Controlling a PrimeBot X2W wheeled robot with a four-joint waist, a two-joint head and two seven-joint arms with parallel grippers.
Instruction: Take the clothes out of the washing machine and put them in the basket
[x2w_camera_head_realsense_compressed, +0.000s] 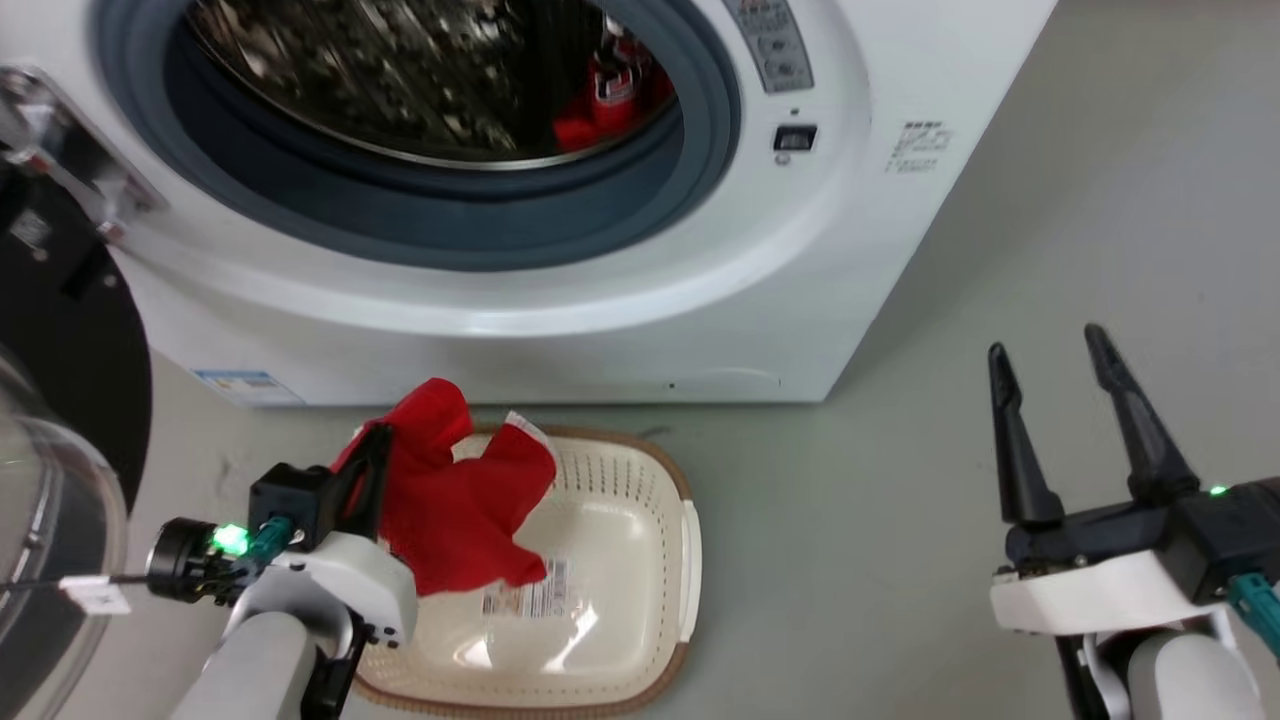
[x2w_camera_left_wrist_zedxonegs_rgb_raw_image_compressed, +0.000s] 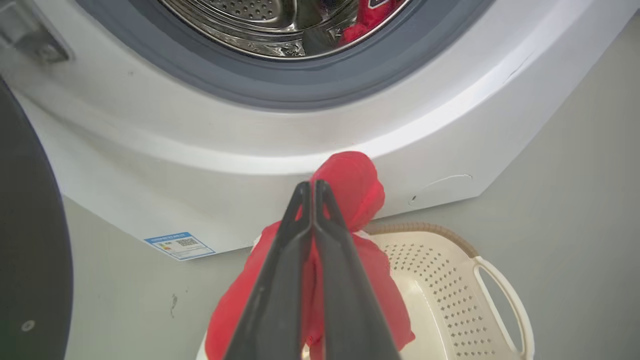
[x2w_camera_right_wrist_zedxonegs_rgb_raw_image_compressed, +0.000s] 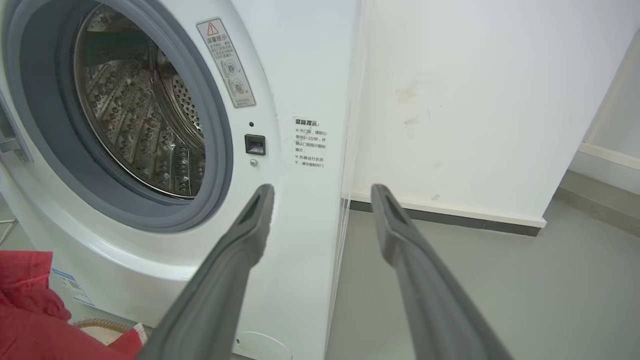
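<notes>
Door (x2w_camera_head_realsense_compressed: 40, 520): swung open at the far left, glass dome bulging toward the camera
Left gripper (x2w_camera_head_realsense_compressed: 378, 435): low in front of the machine, jaws pinched tight on red cloth, the two fingers (x2w_camera_left_wrist_zedxonegs_rgb_raw_image_compressed: 280, 280) pressed together along their length
Plain red garment (x2w_camera_head_realsense_compressed: 460, 520): hanging from those jaws, a bunch poking up past the fingertips, the rest draping down into the left side of the basket and over one edge of the label sticker (x2w_camera_head_realsense_compressed: 530, 595)
Basket (x2w_camera_head_realsense_compressed: 690, 540): on the floor (x2w_camera_head_realsense_compressed: 900, 480) just in front of the machine, cream with a brown woven rim
Washing machine (x2w_camera_head_realsense_compressed: 620, 300): mouth open, grey seal (x2w_camera_head_realsense_compressed: 450, 220) ringing the shiny drum (x2w_camera_head_realsense_compressed: 400, 80)
Second red garment (x2w_camera_head_realsense_compressed: 610, 100): there it is, inside the drum, low at the right side of the opening, white marks on it
Right gripper (x2w_camera_head_realsense_compressed: 1045, 345): off to the right above the floor, well apart from basket and machine, jaws spread wide and empty
</notes>
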